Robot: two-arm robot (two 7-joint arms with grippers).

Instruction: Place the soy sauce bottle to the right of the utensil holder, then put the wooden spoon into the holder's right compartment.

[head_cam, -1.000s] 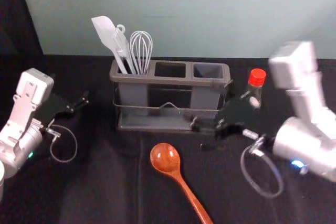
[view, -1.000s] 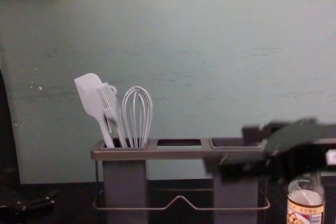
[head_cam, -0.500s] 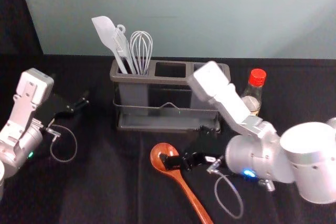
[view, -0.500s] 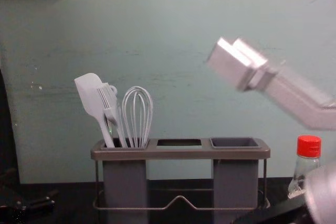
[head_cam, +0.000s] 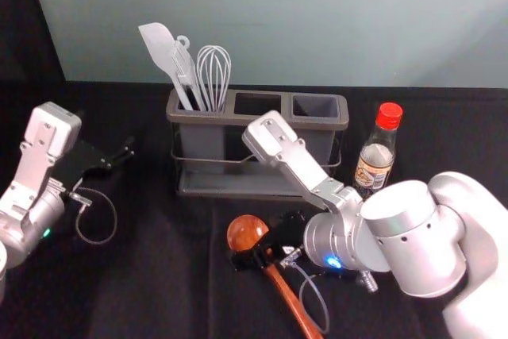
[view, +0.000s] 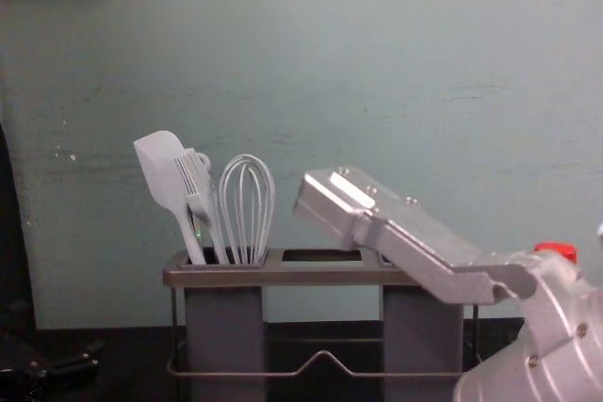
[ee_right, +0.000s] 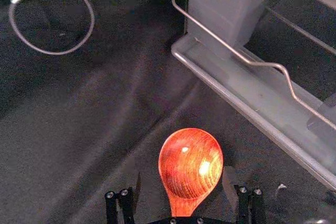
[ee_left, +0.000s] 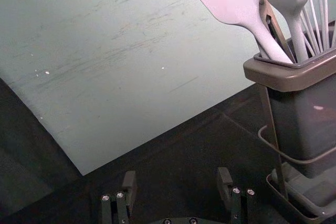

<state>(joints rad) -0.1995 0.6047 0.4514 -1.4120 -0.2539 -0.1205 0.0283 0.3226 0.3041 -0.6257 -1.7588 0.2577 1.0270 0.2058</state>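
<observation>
The wooden spoon (head_cam: pixel 247 232) lies on the black cloth in front of the utensil holder (head_cam: pixel 218 191), handle toward the near edge. My right gripper (head_cam: pixel 268 240) is low over it, fingers open on either side. In the right wrist view the spoon's bowl (ee_right: pixel 190 163) sits between the spread fingertips of my right gripper (ee_right: pixel 182 176). Upright to the right of the holder stands the soy sauce bottle (head_cam: pixel 375 160); its red cap (view: pixel 556 250) peeks above my arm in the chest view. The holder's right compartment (head_cam: pixel 315 106) is empty. My left gripper (head_cam: pixel 127 153) is parked at the left, open in its wrist view (ee_left: pixel 177 176).
A white spatula (head_cam: pixel 163 52), a brush and a whisk (head_cam: pixel 213 77) stand in the holder's left compartment. The pale wall (head_cam: pixel 317 21) rises behind. My right forearm reaches in from the right, in front of the bottle and the holder's right part.
My right gripper has come away from near the bottle, moving left and toward the near side, down to the spoon. The bottle, the spoon and my left arm have stayed put.
</observation>
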